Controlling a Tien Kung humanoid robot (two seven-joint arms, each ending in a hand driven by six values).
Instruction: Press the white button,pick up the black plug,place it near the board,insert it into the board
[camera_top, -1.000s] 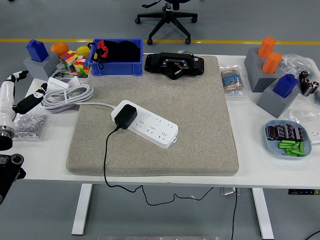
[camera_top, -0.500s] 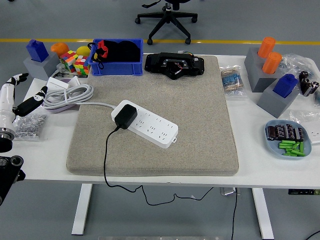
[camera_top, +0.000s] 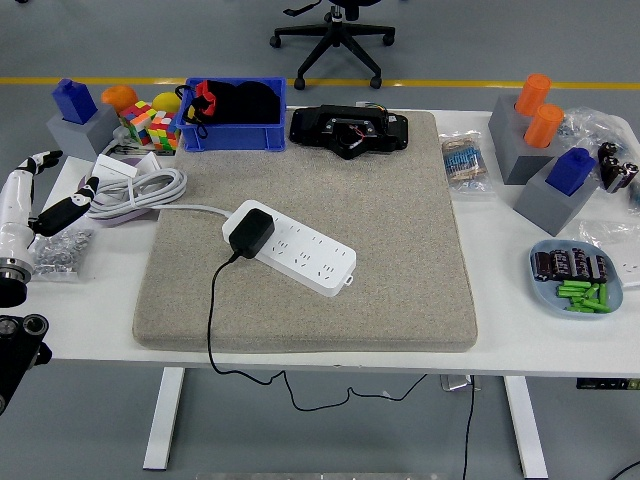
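Note:
A white power strip (camera_top: 295, 249) lies at an angle on the grey felt mat (camera_top: 390, 190). The black plug (camera_top: 249, 231) sits in the strip's left end, and its black cord (camera_top: 211, 320) runs down over the table's front edge. I cannot make out a white button on the strip. My left hand (camera_top: 45, 195) is at the far left edge of the table, well away from the strip, with fingers spread and empty. My right arm is out of view.
A coiled white cable (camera_top: 135, 187) lies left of the mat. A blue bin (camera_top: 234, 115), a black device (camera_top: 350, 128) and puzzle cubes (camera_top: 150, 125) stand at the back. Grey blocks with orange and blue pegs (camera_top: 545, 150) and a tray of batteries (camera_top: 577, 278) are on the right.
My left hand has barely moved at the left edge of the picture. The plug and the strip have not moved.

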